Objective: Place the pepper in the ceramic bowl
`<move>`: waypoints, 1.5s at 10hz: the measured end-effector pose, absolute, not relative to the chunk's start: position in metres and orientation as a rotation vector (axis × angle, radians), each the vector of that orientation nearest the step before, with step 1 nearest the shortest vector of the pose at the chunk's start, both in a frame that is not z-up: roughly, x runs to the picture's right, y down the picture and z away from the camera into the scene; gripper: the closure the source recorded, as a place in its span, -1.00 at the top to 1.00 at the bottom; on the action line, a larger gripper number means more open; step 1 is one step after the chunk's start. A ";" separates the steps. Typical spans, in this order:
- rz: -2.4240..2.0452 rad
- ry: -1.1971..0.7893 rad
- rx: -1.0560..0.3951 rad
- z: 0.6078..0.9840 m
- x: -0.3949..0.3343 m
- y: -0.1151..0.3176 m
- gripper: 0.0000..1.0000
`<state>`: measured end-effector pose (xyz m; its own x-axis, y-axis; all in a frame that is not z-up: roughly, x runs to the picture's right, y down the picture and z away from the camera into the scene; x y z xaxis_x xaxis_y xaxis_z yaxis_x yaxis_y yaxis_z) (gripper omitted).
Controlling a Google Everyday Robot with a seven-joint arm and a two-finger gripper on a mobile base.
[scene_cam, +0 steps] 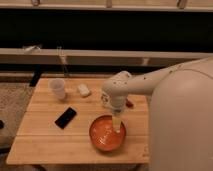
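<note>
The ceramic bowl [106, 135], orange-brown and glossy, sits on the wooden table [45, 140] near its front right. My gripper [116, 126] hangs from the white arm, pointing down over the bowl's right half, just above its inside. The pepper [129, 103], a small dark red sliver, lies on the table behind the bowl. It is mostly hidden by my arm's wrist and lies apart from the gripper.
A translucent white cup [57, 88] stands at the table's back left, with a small flat white block beside it. A black phone [65, 117] lies left of the bowl. My robot's white body [182, 125] fills the right side.
</note>
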<state>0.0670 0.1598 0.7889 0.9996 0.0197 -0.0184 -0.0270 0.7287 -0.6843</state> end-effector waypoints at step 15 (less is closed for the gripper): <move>0.158 0.073 -0.649 0.888 0.137 0.105 0.60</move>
